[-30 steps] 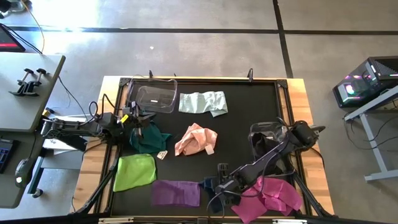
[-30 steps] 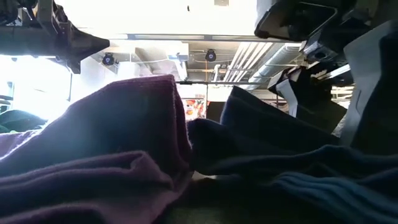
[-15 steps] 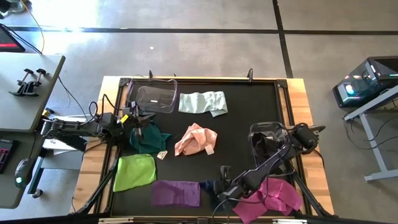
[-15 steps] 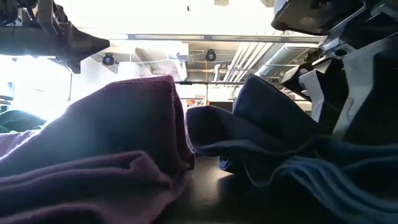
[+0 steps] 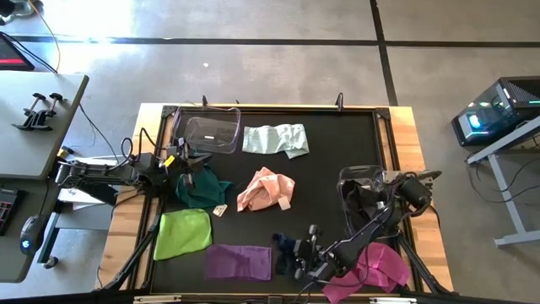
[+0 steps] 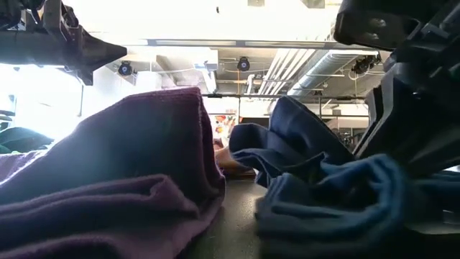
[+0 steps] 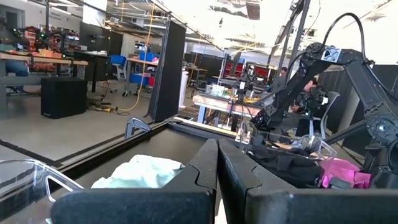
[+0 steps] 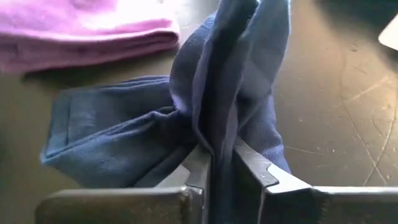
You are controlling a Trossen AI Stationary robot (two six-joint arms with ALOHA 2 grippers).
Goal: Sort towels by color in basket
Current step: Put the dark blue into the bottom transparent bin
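The right gripper (image 5: 305, 253) sits low at the near edge of the table (image 5: 325, 181), its fingers (image 8: 252, 168) pinched on a fold of the navy towel (image 5: 287, 251). In the right wrist view the navy cloth rises in a bunched ridge between the two fingers, with the rest of it spread on the dark mat toward the purple towel (image 8: 81, 28). From above, the navy towel lies between the purple towel (image 5: 240, 261) and the magenta towel (image 5: 371, 266), near both. The low view shows the purple cloth heaped in front and the navy cloth (image 6: 323, 194) gathered beside it under the right arm. The left gripper (image 5: 187, 158) is held at the table's left side, its fingers (image 7: 205, 165) pressed together with nothing between them, just over the dark teal towel (image 5: 201, 187) and near the clear basket (image 5: 209, 131). The mint towel (image 5: 275, 138) lies flat just beside that basket at the far side. The peach towel (image 5: 265, 189) is crumpled near the middle of the table, and the lime towel (image 5: 183, 233) lies flat toward the near left corner, beside the purple one. A second basket (image 5: 361, 176) on the right holds a dark cloth (image 5: 361, 196), partly covered by the right arm.
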